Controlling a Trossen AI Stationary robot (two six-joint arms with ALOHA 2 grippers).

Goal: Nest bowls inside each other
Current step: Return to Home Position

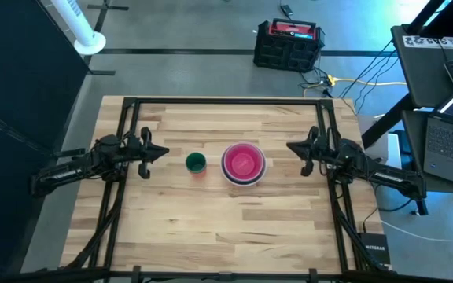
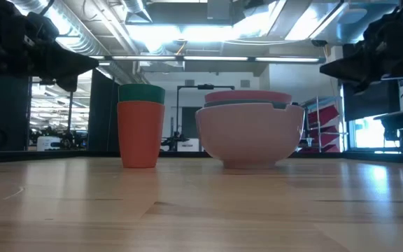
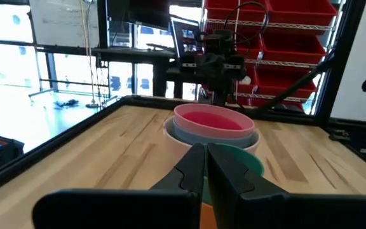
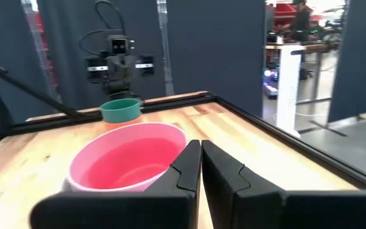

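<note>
The bowls (image 1: 244, 163) stand nested in one stack at the table's middle, a pink one (image 4: 129, 156) on top with a magenta inside, a pale pink one (image 2: 249, 136) at the bottom on the wood. Just left of the stack stands a small green cup (image 1: 196, 163) inside a red cup (image 2: 140, 133). My left gripper (image 1: 163, 151) hovers shut above the table's left side, pointing level at the cups. My right gripper (image 1: 291, 146) hovers shut on the right side, pointing level at the stack. Neither holds anything.
A black frame (image 1: 226, 102) runs along the table's far edge and down both sides by the arm bases. Bare wood lies between the stack and the near edge (image 1: 226, 236).
</note>
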